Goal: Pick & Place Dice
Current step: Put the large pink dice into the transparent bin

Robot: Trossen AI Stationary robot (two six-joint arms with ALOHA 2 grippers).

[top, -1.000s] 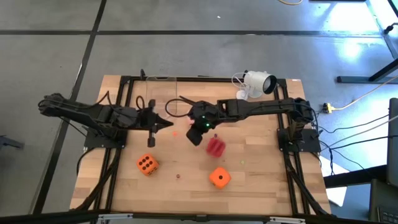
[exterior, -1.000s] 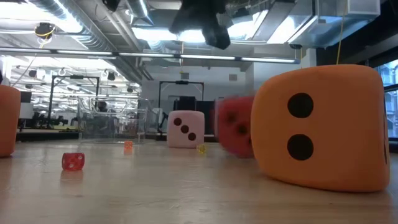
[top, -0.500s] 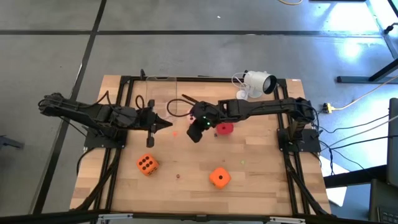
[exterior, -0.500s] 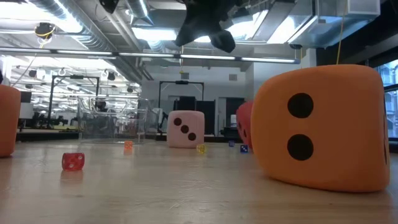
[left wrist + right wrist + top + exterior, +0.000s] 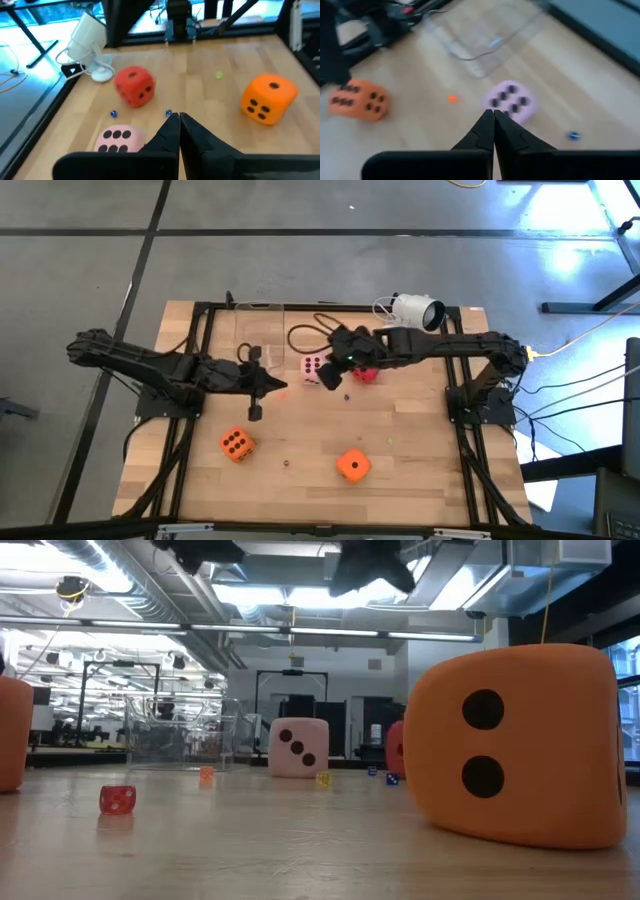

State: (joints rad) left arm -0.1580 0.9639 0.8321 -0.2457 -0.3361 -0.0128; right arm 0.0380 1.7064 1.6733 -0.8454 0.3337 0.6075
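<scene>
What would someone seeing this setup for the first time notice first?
Probably the soft dice on the wooden table: two orange dice near the front edge, with a pale pink die and a red die farther back. Both dark arms meet over the middle, the right tool shut beside the pink die.

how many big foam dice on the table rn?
4: pink die mid-table at the back, red die just right of it, one orange die front left, another orange die front centre. None seem hidden.
</scene>
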